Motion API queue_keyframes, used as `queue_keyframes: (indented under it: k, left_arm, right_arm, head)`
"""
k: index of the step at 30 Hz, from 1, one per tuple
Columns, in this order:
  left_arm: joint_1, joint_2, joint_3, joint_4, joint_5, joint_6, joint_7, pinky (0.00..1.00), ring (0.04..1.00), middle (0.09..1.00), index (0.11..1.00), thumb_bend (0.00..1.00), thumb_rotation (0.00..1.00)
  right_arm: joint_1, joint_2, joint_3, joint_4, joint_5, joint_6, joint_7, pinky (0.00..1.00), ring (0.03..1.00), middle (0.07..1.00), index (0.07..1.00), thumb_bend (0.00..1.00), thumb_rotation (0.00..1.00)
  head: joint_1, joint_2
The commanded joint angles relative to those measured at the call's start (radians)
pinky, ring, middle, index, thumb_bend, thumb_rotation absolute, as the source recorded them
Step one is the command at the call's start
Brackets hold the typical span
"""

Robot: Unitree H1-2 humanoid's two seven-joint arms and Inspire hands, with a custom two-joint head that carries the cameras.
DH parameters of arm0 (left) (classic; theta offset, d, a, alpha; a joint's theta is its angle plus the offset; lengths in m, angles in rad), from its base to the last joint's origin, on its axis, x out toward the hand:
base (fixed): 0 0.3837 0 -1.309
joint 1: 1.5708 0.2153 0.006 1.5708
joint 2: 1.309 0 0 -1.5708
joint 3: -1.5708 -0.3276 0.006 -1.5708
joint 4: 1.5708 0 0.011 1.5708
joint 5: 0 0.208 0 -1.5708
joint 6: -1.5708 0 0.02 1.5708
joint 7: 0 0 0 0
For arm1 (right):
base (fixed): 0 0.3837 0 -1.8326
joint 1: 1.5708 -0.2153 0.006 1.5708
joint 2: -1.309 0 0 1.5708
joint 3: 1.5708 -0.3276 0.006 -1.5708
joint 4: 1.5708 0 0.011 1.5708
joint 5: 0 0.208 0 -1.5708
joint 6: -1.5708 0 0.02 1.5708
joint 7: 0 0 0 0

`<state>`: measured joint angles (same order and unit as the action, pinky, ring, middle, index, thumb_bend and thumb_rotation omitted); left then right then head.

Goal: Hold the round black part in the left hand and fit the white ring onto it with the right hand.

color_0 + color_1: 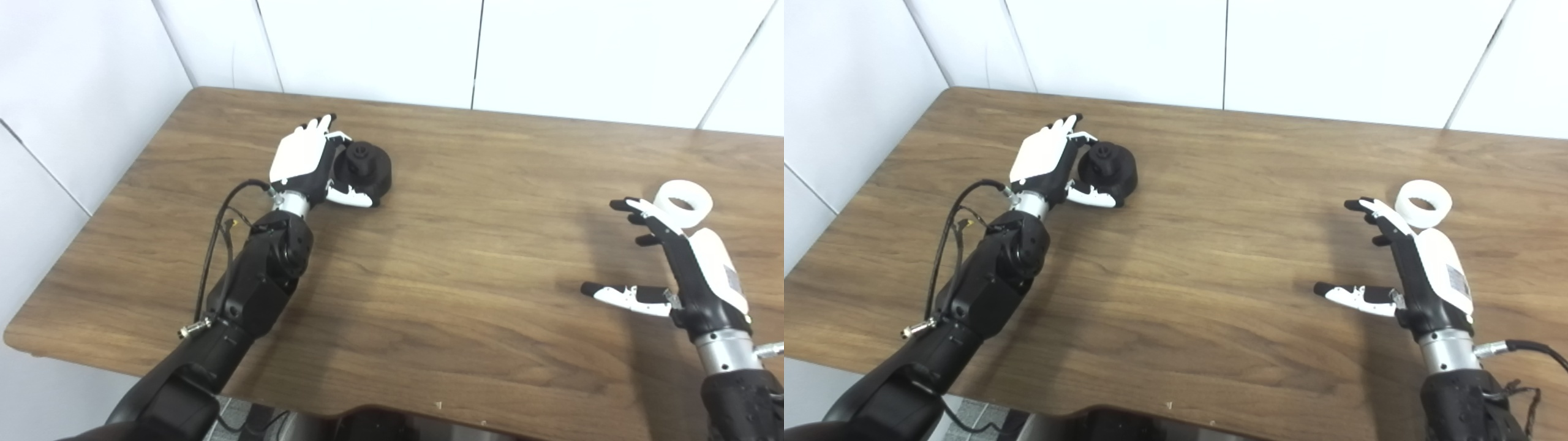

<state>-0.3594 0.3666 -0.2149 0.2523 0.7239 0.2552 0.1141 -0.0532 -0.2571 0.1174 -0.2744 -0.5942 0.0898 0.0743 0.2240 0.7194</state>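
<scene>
Upper left: left hand (309, 165) fingers wrapped around round black part (367, 171) on bench (465, 275). Right of frame: right hand (686, 263) fingers spread, beside white ring (683, 203).

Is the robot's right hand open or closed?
Open. The right hand has its fingers spread, thumb out sideways, holding nothing; the white ring lies just beyond it.

On the table (465, 294), the part (367, 171) lies far left, the ring (683, 203) far right.

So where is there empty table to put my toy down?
The wide middle of the table, between the black part and the white ring, is bare. So is the front edge. It's crowded beside each hand: left, right.
</scene>
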Motion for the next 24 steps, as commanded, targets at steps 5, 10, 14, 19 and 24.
queue_keyframes:
  k: [5,10,14,19,24]
  left_arm:
    - [0.013,-0.017,-0.022,-0.043,-0.039,-0.063,-0.02,1.0,1.0,1.0,0.606,0.93,0.31]
    - [0.028,-0.032,-0.05,-0.08,-0.051,-0.07,-0.059,1.0,1.0,1.0,0.613,0.92,0.32]
    - [0.043,-0.045,-0.071,-0.117,-0.06,-0.081,-0.089,1.0,1.0,1.0,0.608,0.91,0.31]
    - [0.066,-0.07,-0.108,-0.175,-0.059,-0.086,-0.139,1.0,1.0,1.0,0.608,0.91,0.3]
    - [0.082,-0.082,-0.155,-0.209,-0.047,-0.115,-0.169,1.0,1.0,1.0,0.611,0.93,0.34]
  right_arm:
    - [-0.026,0.006,0.0,-0.045,-0.013,-0.003,-0.007,0.71,0.832,0.881,0.815,0.8,0.17]
    - [-0.029,0.006,0.002,-0.051,-0.027,0.002,-0.005,0.69,0.828,0.878,0.814,0.81,0.17]
    - [-0.032,0.005,0.0,-0.061,-0.026,0.009,0.004,0.7,0.831,0.883,0.819,0.8,0.18]
    - [-0.036,0.008,-0.003,-0.062,-0.029,0.007,0.0,0.69,0.83,0.883,0.82,0.8,0.19]
    - [-0.041,0.014,-0.004,-0.064,-0.032,0.013,-0.001,0.69,0.825,0.886,0.822,0.79,0.21]
  head:
    - [-0.018,0.008]
    - [-0.035,0.013]
    - [-0.045,0.018]
    - [-0.07,0.024]
    - [-0.103,0.03]
